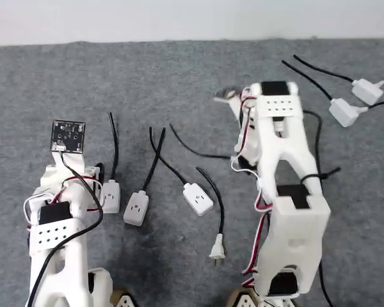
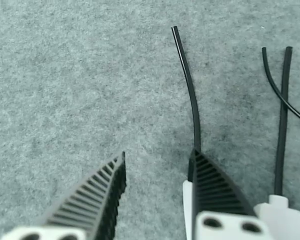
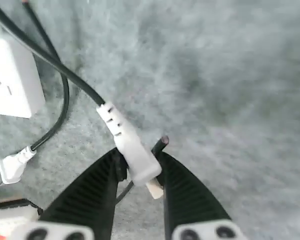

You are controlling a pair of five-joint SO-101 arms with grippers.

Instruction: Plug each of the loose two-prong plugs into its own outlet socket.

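Note:
My right gripper (image 3: 140, 160) is shut on a white two-prong plug (image 3: 132, 147) whose black cord (image 3: 50, 60) trails away. In the high view this gripper (image 1: 233, 101) is right of the middle of the mat. Three white outlet sockets (image 1: 110, 195) (image 1: 136, 208) (image 1: 198, 198) lie in a row at the front left, each with a black cord. A loose plug (image 1: 217, 247) lies in front of the third socket. My left gripper (image 2: 158, 155) stands open low over the mat, one finger (image 2: 215, 192) right beside the leftmost socket (image 2: 188, 210).
Two more white corded pieces (image 1: 368, 91) (image 1: 344, 112) lie at the far right. Black cords (image 1: 157, 153) cross between the sockets and the right arm (image 1: 288, 192). The grey mat (image 1: 147, 77) ends at a white wall at the back.

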